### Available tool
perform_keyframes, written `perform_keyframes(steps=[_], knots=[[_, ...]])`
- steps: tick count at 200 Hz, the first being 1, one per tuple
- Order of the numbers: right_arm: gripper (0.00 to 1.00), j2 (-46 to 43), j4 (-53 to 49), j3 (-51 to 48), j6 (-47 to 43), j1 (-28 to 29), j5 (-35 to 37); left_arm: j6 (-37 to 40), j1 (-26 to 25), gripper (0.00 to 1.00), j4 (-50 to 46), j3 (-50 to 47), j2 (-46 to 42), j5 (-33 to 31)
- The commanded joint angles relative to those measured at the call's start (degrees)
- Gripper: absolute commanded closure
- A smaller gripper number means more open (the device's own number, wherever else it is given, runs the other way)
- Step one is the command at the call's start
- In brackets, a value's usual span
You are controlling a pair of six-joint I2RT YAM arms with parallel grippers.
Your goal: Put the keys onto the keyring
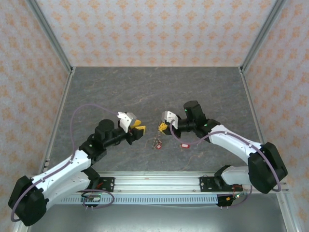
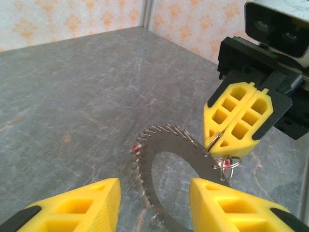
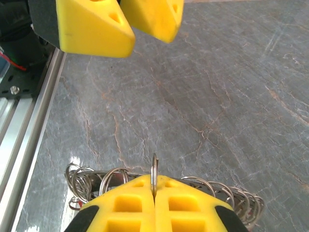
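Both arms reach in from the near edge of the grey table (image 1: 145, 92), elbows bent, wrists turned toward each other over its middle. My right gripper (image 2: 228, 142) points more sideways than down, its yellow fingers pressed flat together on a small wire loop (image 2: 214, 142) at the rim of the keyring (image 2: 166, 144). The toothed grey ring sits between the two grippers, just nearer the bases; I cannot tell whether its gripped edge is lifted. My left gripper (image 2: 154, 186) faces it from the other side, held well above the table, its fingers apart and clasping nothing. One red-tagged key (image 1: 184, 145) lies on the table beneath the right wrist.
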Motion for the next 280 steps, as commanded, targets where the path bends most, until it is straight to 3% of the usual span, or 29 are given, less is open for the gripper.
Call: perform_keyframes(steps=[1, 101, 130, 162, 233, 280], knots=[[1.00, 0.64, -2.92, 2.83, -5.64, -0.03, -1.15, 3.27, -0.50, 0.62, 4.15, 3.41, 2.96, 6.30], [1.00, 0.55, -1.60, 2.59, -8.95, 0.59, -0.04, 14.81, -1.13, 0.62, 5.10, 7.70, 14.21, 16.93], [1.00, 0.70, -1.08, 2.09, -9.80, 0.57, -0.67, 19.11, -1.13, 0.73, 1.01, 10.72, 17.39, 19.94], [1.00, 0.96, -0.49, 1.89, -9.67, 0.60, -1.24, 22.26, -1.13, 0.77, -2.82, 13.55, 20.71, 23.50], [1.00, 0.96, -0.30, 1.99, -9.49, 0.54, -2.18, 26.02, -1.13, 0.75, -6.38, 14.79, 22.45, 20.00], [1.00, 0.84, -0.99, 2.15, -9.40, 0.54, -2.79, 27.82, -1.13, 0.82, -8.54, 16.62, 24.18, 20.05]])
